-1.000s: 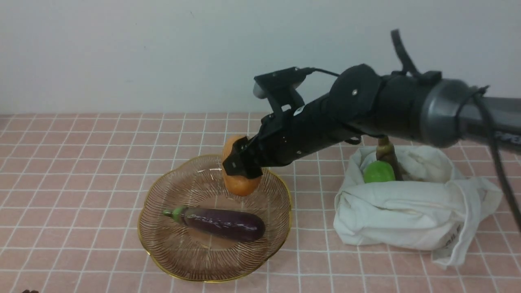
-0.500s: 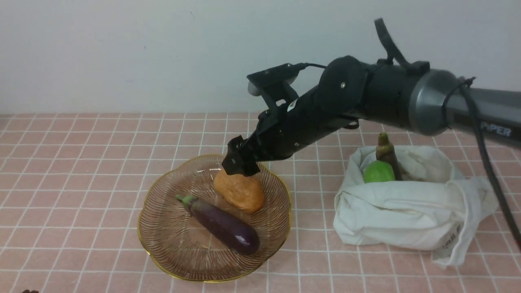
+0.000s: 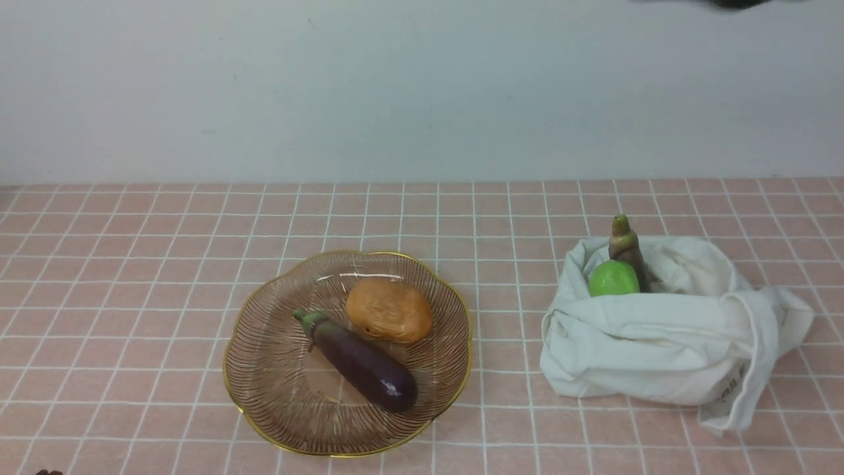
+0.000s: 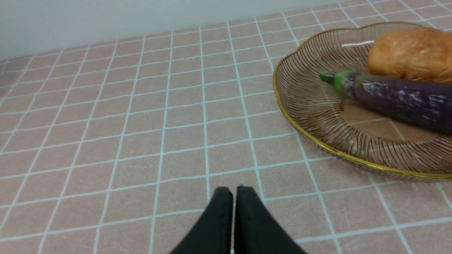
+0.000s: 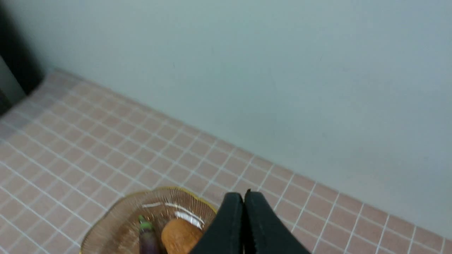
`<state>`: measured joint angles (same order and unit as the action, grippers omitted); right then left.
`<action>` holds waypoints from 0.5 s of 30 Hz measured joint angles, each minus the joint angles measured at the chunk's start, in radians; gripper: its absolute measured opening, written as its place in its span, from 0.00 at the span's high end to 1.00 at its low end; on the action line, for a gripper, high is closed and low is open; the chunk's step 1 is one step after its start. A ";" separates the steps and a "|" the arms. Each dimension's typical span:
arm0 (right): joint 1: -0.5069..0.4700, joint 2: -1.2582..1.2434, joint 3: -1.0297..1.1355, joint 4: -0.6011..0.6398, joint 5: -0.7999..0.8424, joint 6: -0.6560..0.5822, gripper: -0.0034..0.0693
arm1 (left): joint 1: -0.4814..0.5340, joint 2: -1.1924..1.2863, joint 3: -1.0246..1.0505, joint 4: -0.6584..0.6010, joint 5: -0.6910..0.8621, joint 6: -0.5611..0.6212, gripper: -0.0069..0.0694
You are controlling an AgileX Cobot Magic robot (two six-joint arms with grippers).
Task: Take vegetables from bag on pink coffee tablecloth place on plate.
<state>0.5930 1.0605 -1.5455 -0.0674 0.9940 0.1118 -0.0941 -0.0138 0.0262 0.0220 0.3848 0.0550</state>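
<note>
The glass plate with a gold rim sits on the pink tablecloth and holds a brown-orange potato and a purple eggplant. The off-white bag lies to its right, with a light green gourd and an eggplant's stem end sticking out of its mouth. My right gripper is shut and empty, high above the plate. My left gripper is shut and empty, low over the cloth beside the plate; potato and eggplant show there.
A pale wall runs along the far edge of the cloth. The bag's strap trails onto the cloth at the front right. Bare cloth lies left of the plate and between plate and bag.
My right gripper let the potato go onto the plate, shut, and rose up out of the front view. The eggplant turned as the potato landed beside it.
</note>
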 joint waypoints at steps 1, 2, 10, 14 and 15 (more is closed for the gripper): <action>0.000 -0.057 0.039 -0.001 -0.012 0.007 0.97 | 0.000 0.000 0.000 0.000 0.000 0.000 0.92; 0.000 -0.115 0.085 -0.002 -0.027 0.012 0.97 | 0.000 0.000 0.000 0.000 0.000 0.000 0.92; 0.000 -0.580 0.547 -0.021 -0.239 0.020 0.97 | 0.000 0.000 0.000 0.000 0.000 0.000 0.92; 0.000 -0.911 0.814 -0.038 -0.445 0.066 0.97 | 0.000 0.000 0.000 0.000 0.000 0.000 0.92; 0.000 -0.939 0.843 -0.041 -0.460 0.081 0.97 | 0.000 0.000 0.000 0.000 0.000 0.000 0.92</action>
<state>0.5930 0.1218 -0.7026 -0.1086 0.5344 0.1925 -0.0941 -0.0138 0.0262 0.0220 0.3848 0.0550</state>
